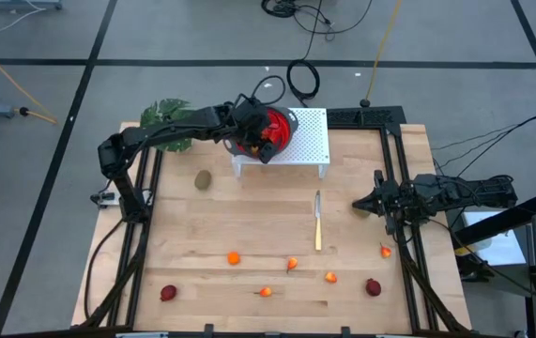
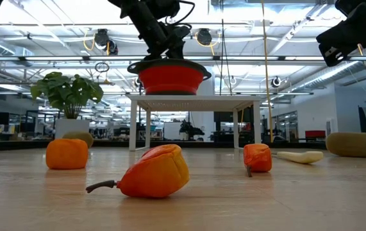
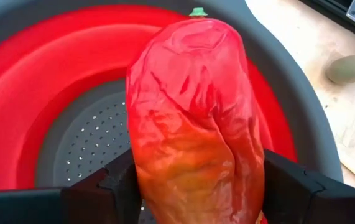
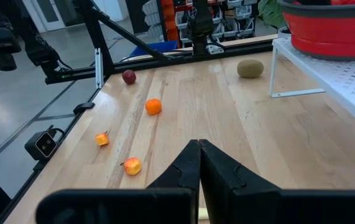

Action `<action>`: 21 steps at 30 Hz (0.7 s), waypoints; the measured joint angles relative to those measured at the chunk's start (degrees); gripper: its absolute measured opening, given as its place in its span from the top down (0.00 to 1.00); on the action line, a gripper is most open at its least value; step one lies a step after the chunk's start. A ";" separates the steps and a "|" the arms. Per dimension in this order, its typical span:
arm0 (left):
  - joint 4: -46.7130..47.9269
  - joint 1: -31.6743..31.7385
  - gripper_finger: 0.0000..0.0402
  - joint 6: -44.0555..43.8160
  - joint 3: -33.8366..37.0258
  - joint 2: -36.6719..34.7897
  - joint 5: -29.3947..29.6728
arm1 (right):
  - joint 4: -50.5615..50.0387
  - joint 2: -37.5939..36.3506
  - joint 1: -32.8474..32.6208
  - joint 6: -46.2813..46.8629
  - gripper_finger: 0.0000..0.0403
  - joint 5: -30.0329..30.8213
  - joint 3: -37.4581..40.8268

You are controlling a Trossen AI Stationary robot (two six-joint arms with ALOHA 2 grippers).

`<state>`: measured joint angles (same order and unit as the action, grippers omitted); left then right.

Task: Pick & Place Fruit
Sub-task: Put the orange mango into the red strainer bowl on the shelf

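My left gripper (image 3: 196, 193) is over the red bowl (image 3: 34, 87), which stands on a white rack (image 1: 310, 141) at the table's far side. It is part open, holding the large red-yellow oblong fruit (image 3: 196, 118). Several small orange and dark-red fruits lie along the near part of the table, among them an orange one (image 1: 234, 257) and a dark-red one (image 1: 373, 287). A brown oval fruit (image 1: 203, 178) lies left of the rack. My right gripper (image 1: 357, 204) waits shut at the table's right edge, touching nothing. My left gripper pinches the oblong fruit between its two fingers (image 3: 118, 186), one on each long side (image 3: 146, 180) near the end away from the green tip. The fingers slant down from the table's left, along the fruit. The green-tipped end points into the bowl; whether it rests there I cannot tell.
A slim knife (image 1: 318, 221) lies at mid-table, in front of the rack. A leafy green plant (image 1: 166, 117) stands at the far left corner. Black frame rails run along the table's left and right edges. Bare wood lies between the rack and the row of fruits.
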<state>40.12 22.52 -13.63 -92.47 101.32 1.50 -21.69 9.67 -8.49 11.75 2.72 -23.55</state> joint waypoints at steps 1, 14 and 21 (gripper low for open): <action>0.00 0.00 0.36 0.00 0.00 0.00 0.02 | 0.00 0.00 -0.01 0.00 1.00 -0.02 0.00; -0.16 0.00 0.22 0.00 0.00 -0.02 1.22 | 0.00 0.00 -0.02 0.00 1.00 -0.02 0.00; -0.77 0.72 0.24 1.38 0.00 -2.91 4.56 | 0.00 0.00 0.00 0.00 1.00 -0.04 0.00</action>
<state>39.35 23.24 -12.25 -92.47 98.41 6.06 -21.69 9.67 -8.49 11.75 2.68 -23.55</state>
